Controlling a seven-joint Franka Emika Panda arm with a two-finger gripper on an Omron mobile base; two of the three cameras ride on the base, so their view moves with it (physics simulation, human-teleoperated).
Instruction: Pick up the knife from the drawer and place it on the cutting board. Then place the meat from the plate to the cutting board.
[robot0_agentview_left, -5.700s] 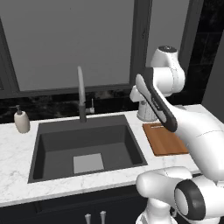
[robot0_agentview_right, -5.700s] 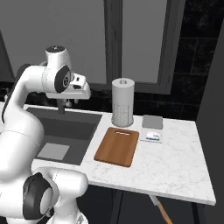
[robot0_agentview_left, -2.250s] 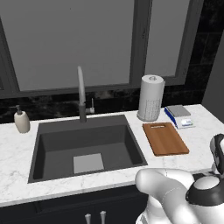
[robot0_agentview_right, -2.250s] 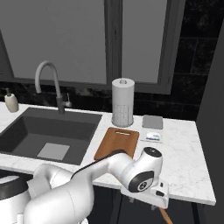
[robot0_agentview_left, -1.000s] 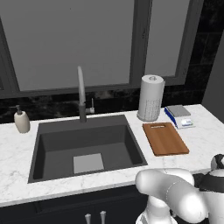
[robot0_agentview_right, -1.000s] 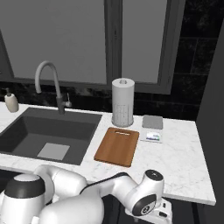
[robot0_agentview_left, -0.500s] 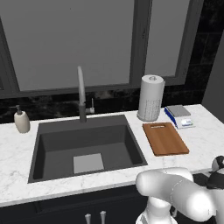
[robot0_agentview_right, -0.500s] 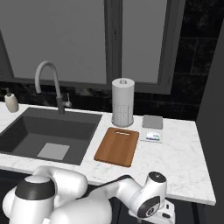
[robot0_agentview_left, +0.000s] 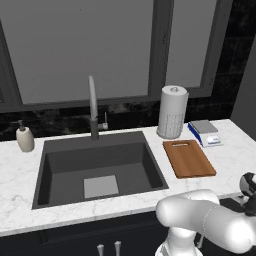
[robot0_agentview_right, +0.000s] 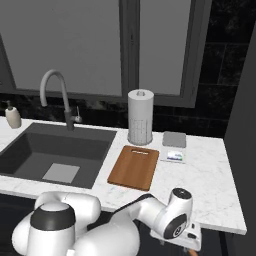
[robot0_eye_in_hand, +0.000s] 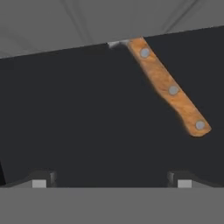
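In the hand view the knife (robot0_eye_in_hand: 169, 89) lies in the dark drawer (robot0_eye_in_hand: 87, 122). Its orange-brown wooden handle with three rivets runs diagonally at the upper right. Only a sliver of the blade shows at the drawer's far edge. My gripper (robot0_eye_in_hand: 111, 181) hovers over the drawer floor, open wide, with nothing between its fingertips (robot0_eye_in_hand: 40, 180). The handle lies ahead of them and to the right. The reddish-brown cutting board (robot0_agentview_left: 189, 158) (robot0_agentview_right: 134, 167) lies bare on the counter right of the sink. My arm reaches down below the counter's front edge. The plate and the meat are out of view.
A dark sink (robot0_agentview_left: 100, 167) with a tall faucet (robot0_agentview_left: 92, 107) fills the counter's left part. A paper towel roll (robot0_agentview_left: 172, 112) stands behind the board, with a blue-and-grey flat box (robot0_agentview_left: 205, 133) to its right. A soap bottle (robot0_agentview_left: 24, 137) stands at the far left.
The arm has sunk a little lower in front of the counter's right end. The jaws have stayed open.
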